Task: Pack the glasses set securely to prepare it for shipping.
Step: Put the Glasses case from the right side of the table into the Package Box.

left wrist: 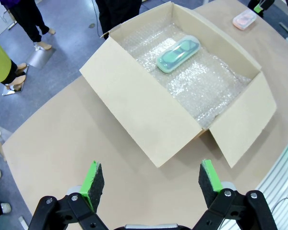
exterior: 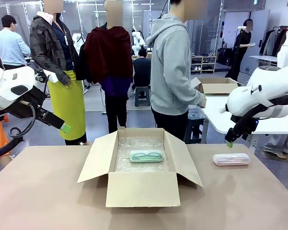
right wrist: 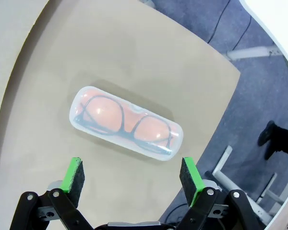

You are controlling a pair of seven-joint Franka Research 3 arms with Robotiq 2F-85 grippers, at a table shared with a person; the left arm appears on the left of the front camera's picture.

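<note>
Cardboard box (exterior: 141, 189), flaps open and lined with clear bubble wrap (exterior: 137, 143), sits on the brown bench (exterior: 38, 191). The pale mint translucent glasses case (exterior: 147, 156) lies flat on the wrap inside. The pale pink-white translucent glasses case (exterior: 231, 159) lies on the bench right of the box, apart from it. The left pincer (left wrist: 151, 175) hangs spread above the bench near the box. The right pincer (right wrist: 132, 165) hangs spread over the pink-white case, touching nothing.
</note>
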